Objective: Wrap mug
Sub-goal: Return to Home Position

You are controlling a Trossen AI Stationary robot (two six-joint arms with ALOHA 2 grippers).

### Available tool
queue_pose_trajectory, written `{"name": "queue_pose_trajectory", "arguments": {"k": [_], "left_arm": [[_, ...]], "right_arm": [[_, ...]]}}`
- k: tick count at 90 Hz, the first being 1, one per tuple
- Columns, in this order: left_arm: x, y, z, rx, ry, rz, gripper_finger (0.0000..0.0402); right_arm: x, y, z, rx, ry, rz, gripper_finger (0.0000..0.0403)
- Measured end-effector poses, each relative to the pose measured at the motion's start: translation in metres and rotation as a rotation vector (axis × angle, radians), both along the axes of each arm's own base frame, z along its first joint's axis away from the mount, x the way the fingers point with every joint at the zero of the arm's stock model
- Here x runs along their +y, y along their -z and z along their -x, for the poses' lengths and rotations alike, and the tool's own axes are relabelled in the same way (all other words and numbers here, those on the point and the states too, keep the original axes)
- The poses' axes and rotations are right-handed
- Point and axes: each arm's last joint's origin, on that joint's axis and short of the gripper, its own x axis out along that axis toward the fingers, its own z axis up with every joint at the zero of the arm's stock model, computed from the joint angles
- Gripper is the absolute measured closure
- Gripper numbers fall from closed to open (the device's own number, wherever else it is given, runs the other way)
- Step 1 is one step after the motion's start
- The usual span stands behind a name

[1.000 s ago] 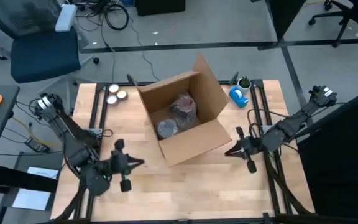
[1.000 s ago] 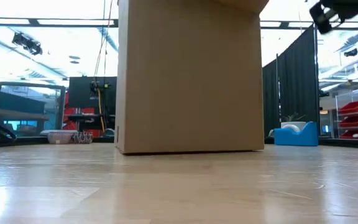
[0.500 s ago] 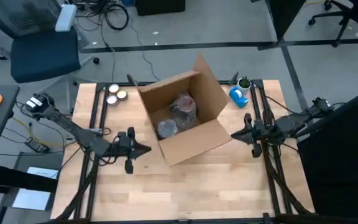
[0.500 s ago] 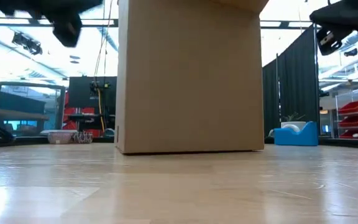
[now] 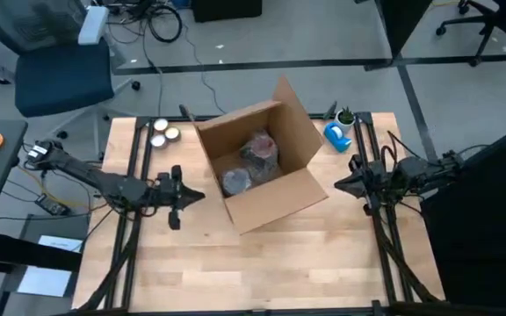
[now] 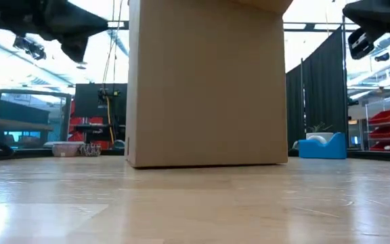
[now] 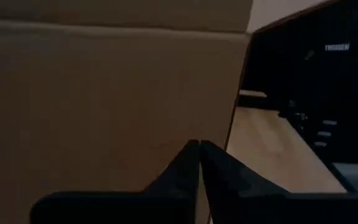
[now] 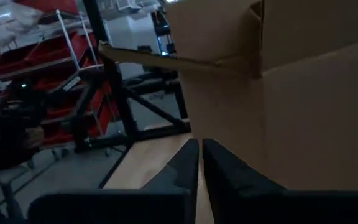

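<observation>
The wrapped mug (image 5: 258,151) lies inside the cardboard box (image 5: 275,204), toward its back wall, a dark shape under bubble wrap. A second wrapped bundle (image 5: 235,182) sits just beside it, nearer the front wall. The box stands open-topped at the middle of the table (image 5: 262,263), one flap raised at the far corner.

Writing you can read: "TROSSEN" in pale letters on a dark panel (image 7: 337,47) beyond the box's edge, seen from the left wrist. Nothing legible on the box itself.

Around it:
- blue tape dispenser (image 5: 337,135) near the far right corner
- small potted plant (image 5: 346,116) just behind the dispenser
- round silvery tins (image 5: 160,132) at the far left edge

Your left gripper (image 5: 200,197) hangs left of the box, aimed at its side wall, fingers pressed together on nothing. Your right gripper (image 5: 339,184) hangs right of the box, clear of it, fingers likewise pinched together and empty.

From the low camera the box (image 6: 205,81) fills the middle and blocks everything behind it. Red bins (image 8: 36,59) stand on a rack in the room beyond.
</observation>
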Motion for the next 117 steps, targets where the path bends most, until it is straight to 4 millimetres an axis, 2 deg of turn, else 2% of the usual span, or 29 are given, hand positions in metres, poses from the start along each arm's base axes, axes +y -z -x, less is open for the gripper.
{"name": "queue_pose_trajectory", "arguments": {"k": [14, 25, 38, 47, 69, 80, 94, 102, 117], "left_arm": [[0.003, 0.004, 0.012, -0.021, 0.068, 0.037, 0.0402], [0.004, 0.02, 0.019, -0.052, 0.096, 0.051, 0.0402], [0.007, 0.041, 0.025, -0.106, 0.096, 0.058, 0.0402], [0.009, 0.053, 0.03, -0.112, 0.096, 0.04, 0.0402], [0.011, 0.052, 0.038, -0.124, 0.165, 0.012, 0.0402], [0.011, 0.059, 0.041, -0.064, 0.202, -0.06, 0.0402], [0.007, 0.057, 0.047, -0.107, 0.424, -0.098, 0.0402], [0.007, 0.056, 0.049, -0.127, 0.485, -0.086, 0.0402], [0.009, 0.057, 0.05, -0.114, 0.449, -0.089, 0.0402]], "right_arm": [[0.005, 0.023, -0.009, 0.008, -0.068, -0.054, 0.0403], [0.007, 0.045, -0.015, -0.015, -0.081, -0.067, 0.0403], [0.003, 0.048, -0.017, 0.028, 0.063, -0.078, 0.0403], [0.001, 0.049, -0.017, 0.037, 0.139, -0.025, 0.0402], [0.001, 0.049, -0.017, 0.036, 0.142, -0.001, 0.0402], [0.001, 0.049, -0.017, 0.035, 0.142, -0.001, 0.0401], [0.001, 0.049, -0.017, 0.035, 0.142, 0.0, 0.0402], [0.001, 0.049, -0.017, 0.035, 0.142, 0.0, 0.0401], [0.001, 0.049, -0.017, 0.035, 0.142, 0.001, 0.0399]]}}
